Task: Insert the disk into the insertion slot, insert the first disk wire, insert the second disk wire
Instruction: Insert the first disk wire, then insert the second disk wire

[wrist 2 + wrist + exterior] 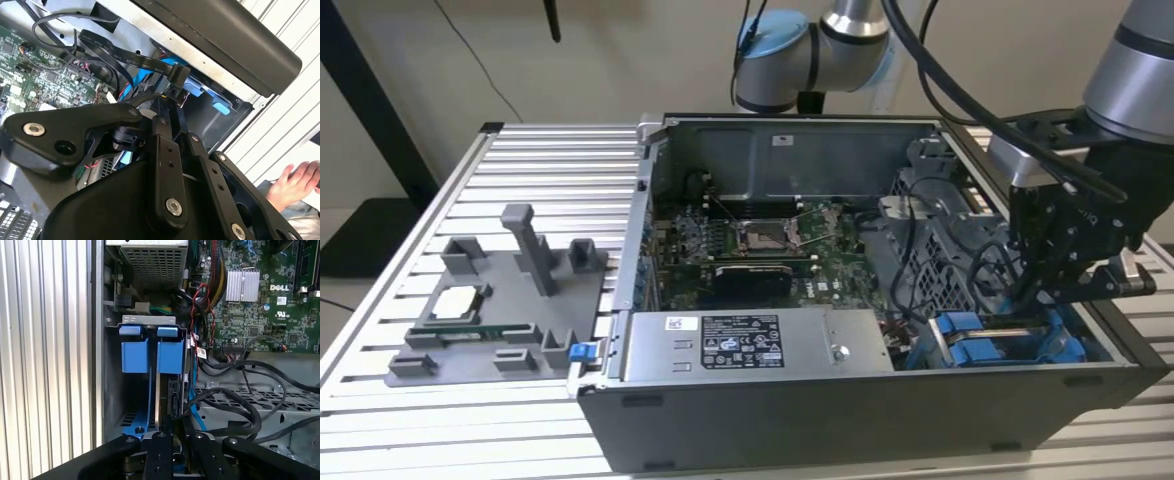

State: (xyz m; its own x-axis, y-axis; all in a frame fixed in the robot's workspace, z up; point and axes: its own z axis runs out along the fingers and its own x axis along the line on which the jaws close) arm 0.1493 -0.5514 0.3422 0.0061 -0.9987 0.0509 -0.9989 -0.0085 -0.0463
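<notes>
The insertion slot (149, 319) is a grey metal bay at the case's front corner, on the exterior view's right (1067, 335). Two blue carrier frames stand side by side in it. The disk (170, 356) sits seated in the bay in the frame nearer the motherboard. My gripper (173, 412) reaches down at the disk's open end and is shut on the black connector (173, 392) of a disk wire. In the second wrist view the gripper (173, 97) pinches that connector (179, 75), and its flat black cable (117, 52) trails off toward the motherboard. The gripper (1047, 290) hangs with its fingertips about level with the case's top rim.
The motherboard (761, 240) fills the case floor. The grey labelled power-supply box (740, 345) lies along the front wall. Loose black cables (235, 405) cross beside the bay. A grey fixture tray (494, 300) sits on the slatted table. A person's hand (295, 181) is outside the case.
</notes>
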